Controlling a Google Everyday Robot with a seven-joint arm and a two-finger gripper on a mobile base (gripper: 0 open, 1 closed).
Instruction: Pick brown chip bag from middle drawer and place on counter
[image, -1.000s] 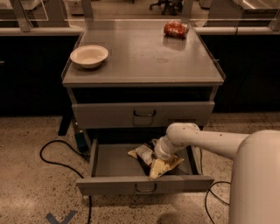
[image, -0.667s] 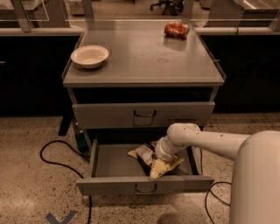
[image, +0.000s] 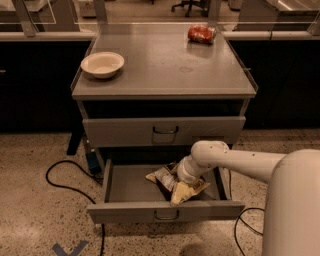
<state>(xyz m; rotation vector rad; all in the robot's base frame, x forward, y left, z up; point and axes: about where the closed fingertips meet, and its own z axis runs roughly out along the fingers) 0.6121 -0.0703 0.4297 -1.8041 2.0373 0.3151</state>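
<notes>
My arm has not moved since a second ago: it reaches in from the right just as before, and my gripper (image: 184, 176) is down inside the open middle drawer (image: 125, 212), right on the brown chip bag (image: 164, 178). My wrist hides the tip, so I cannot tell whether it is gripping the bag or loose. The bag lies crumpled on the drawer floor, right of centre, with a yellow corner near the front panel. Above, the counter (image: 165, 70) carries a pale bowl (image: 102, 65) at its left and a red-orange packet (image: 201, 34) at the back right, well apart.
</notes>
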